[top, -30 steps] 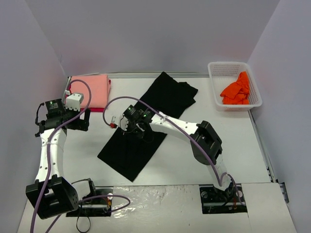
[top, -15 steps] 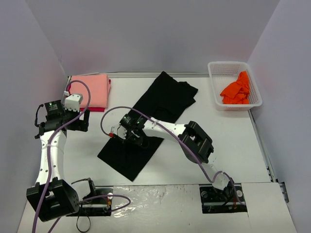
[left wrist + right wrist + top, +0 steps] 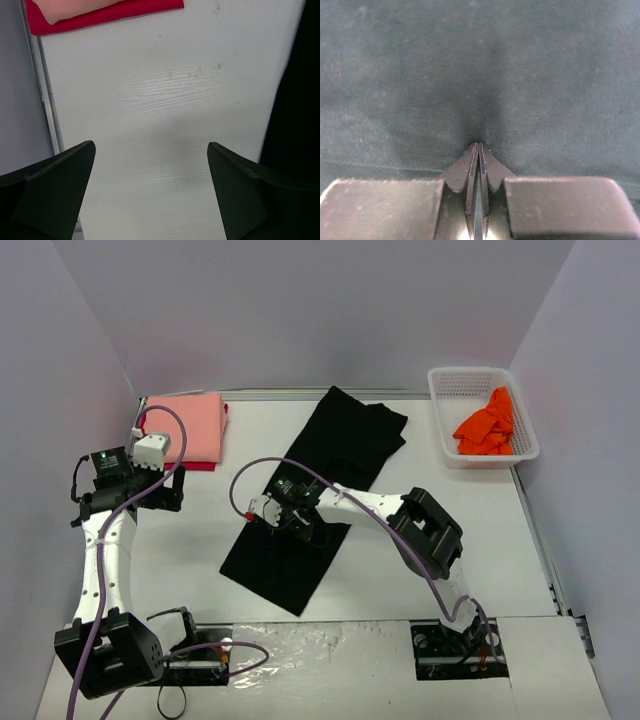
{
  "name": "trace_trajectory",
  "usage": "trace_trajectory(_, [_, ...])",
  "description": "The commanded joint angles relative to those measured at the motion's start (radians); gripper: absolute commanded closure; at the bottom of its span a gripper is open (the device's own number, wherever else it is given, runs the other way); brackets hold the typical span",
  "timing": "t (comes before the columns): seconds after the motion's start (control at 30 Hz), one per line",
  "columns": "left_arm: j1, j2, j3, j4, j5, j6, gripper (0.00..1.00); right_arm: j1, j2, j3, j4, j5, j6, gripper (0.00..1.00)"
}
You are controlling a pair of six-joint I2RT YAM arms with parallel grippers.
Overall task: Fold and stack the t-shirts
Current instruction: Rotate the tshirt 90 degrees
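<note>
While shut, right hand (image 3: 479, 146) on t-shirt (image 3: 555, 75)

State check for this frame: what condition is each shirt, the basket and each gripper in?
black t-shirt: laid flat, long strip
red t-shirt: folded, bottom of pile
salmon-pink t-shirt: folded, atop the red t-shirt
basket: upright
orange t-shirt: crumpled in basket
left gripper: open, above table
right gripper: shut, tips on black t-shirt
</note>
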Motion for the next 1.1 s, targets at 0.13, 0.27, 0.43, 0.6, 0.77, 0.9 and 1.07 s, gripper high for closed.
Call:
trace_trajectory(0.13, [0.007, -0.033, 0.015, 0.012, 0.052, 0.001, 0.06, -0.152, -0.031, -0.164, -0.181, 0.046, -0.015, 1.00])
trace_trajectory(0.27, [0.007, -0.032, 0.009, 0.014, 0.073, 0.001, 0.06, -0.229, -0.097, -0.219, -0.195, 0.080, -0.042, 1.00])
trace_trajectory(0.43, [0.004, -0.021, 0.020, 0.005, 0.119, -0.002, 0.06, -0.327, -0.146, -0.254, -0.220, 0.123, -0.078, 1.00])
trace_trajectory(0.6, [-0.010, -0.018, 0.030, -0.032, 0.199, 0.050, 0.06, -0.431, -0.154, -0.225, -0.229, 0.126, -0.108, 1.00])
trace_trajectory(0.77, [-0.109, -0.017, 0.034, -0.066, 0.176, 0.101, 0.06, -0.479, -0.110, -0.138, -0.237, 0.094, -0.131, 1.00])
trace_trajectory(0.9, [-0.159, 0.008, 0.037, -0.069, 0.148, 0.112, 0.06, -0.502, -0.027, -0.049, -0.247, 0.091, -0.139, 1.00])
trace_trajectory(1.07, [-0.192, 0.031, 0.043, -0.069, 0.127, 0.126, 0.06, -0.516, 0.063, 0.066, -0.269, 0.072, -0.138, 1.00])
